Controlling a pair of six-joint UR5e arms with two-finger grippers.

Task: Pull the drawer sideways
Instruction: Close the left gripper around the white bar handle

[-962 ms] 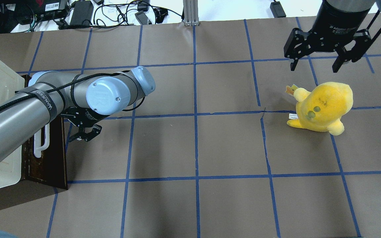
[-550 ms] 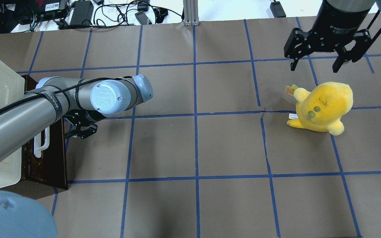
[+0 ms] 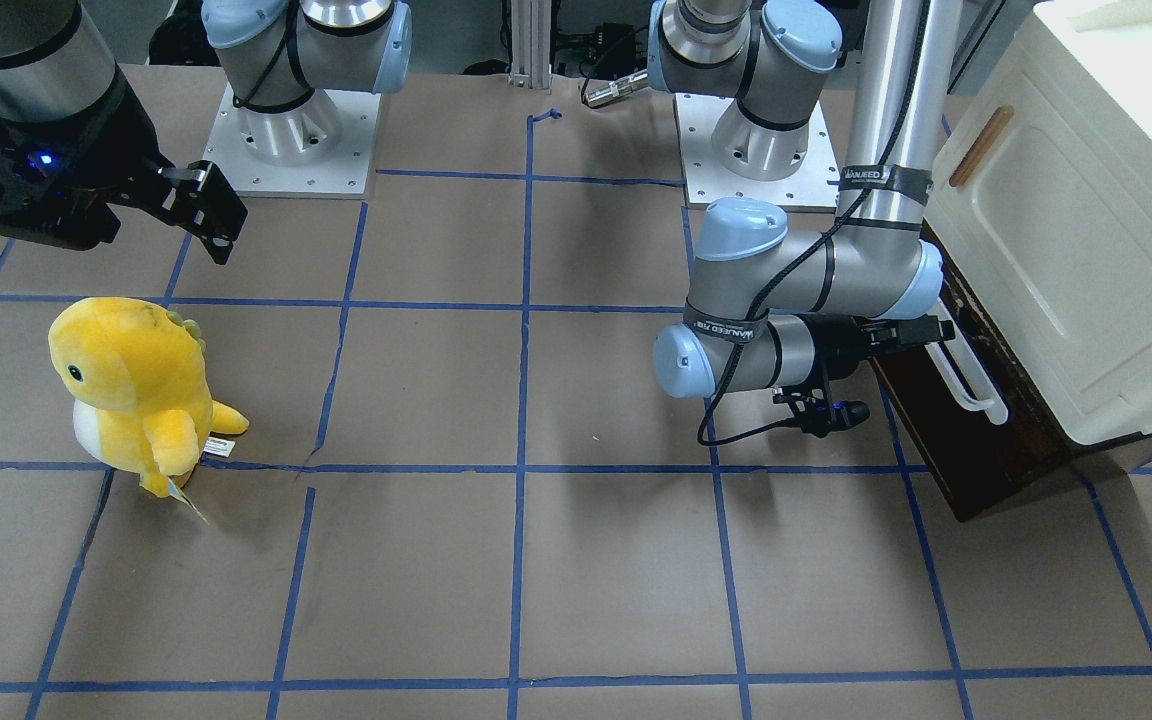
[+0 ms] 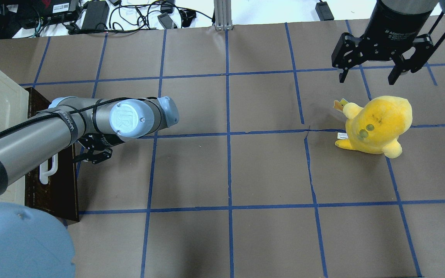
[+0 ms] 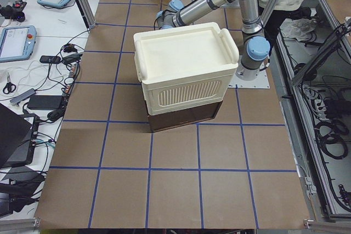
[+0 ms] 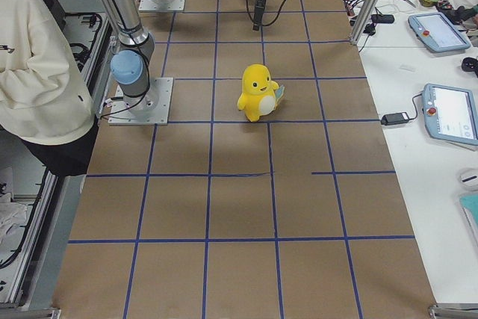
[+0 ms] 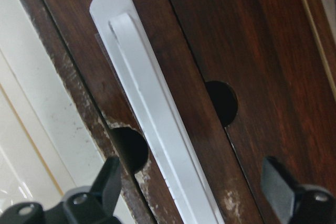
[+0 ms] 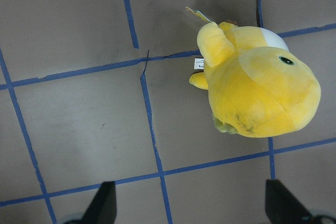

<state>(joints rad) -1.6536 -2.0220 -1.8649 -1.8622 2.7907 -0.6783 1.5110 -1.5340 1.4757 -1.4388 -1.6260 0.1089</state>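
Left gripper [image 7: 194, 190] has its jaws wide, one lined up on each side of the white bar handle [image 7: 152, 108] on the drawer [image 7: 252, 51]. The drawer looks shut, right under the cream cabinet [image 3: 1066, 250]. I'd ease in, centre the bar, clamp firmly, then pull straight away from the cabinet so nothing skews.

looking down from the robot's edge and the opposite edge onto one yellow plush [image 4: 375, 125], along the desk [image 4: 269, 166] from both ends, close-up from each wrist.
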